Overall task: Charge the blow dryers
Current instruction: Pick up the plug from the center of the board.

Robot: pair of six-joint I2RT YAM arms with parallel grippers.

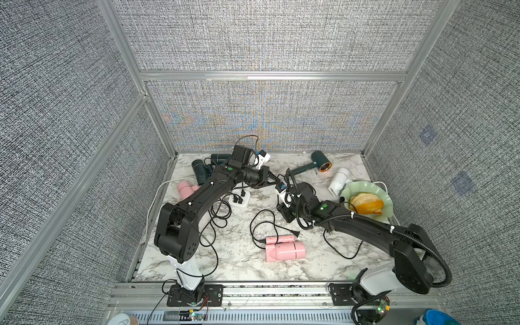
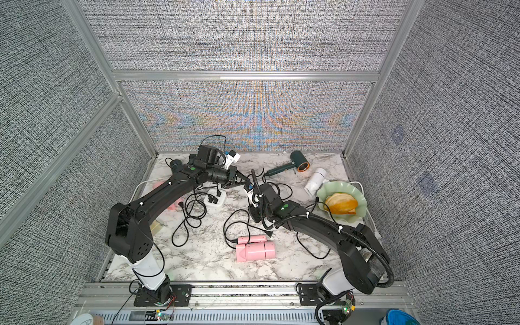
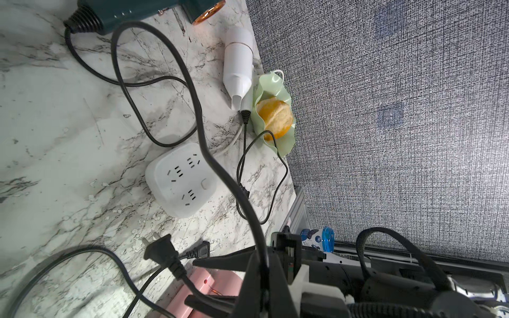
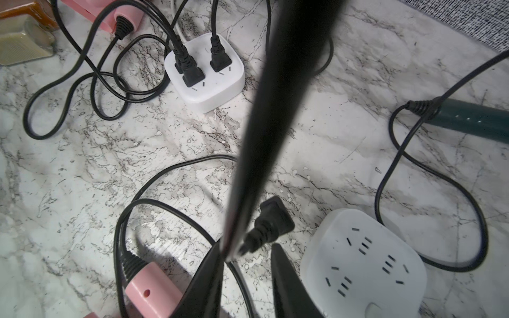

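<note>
Loose plug (image 4: pixel 272 220) is held up in the air just beyond my right gripper (image 4: pixel 248 247), part-spread, its length in line with the fingers, beside the pink blow dryer (image 4: pixel 148 289); left gripper (image 1: pixel 277 182) pinches a black cord (image 3: pixel 198 124).

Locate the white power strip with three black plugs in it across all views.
Both top views: power strip centre-left on the table, beside the left arm.
Left wrist: not in it; only the empty strip shows.
Right wrist: in it, three plugs seated, across the table from the empty strip.
Shared landmark: front pink blow dryer, in all four.
</note>
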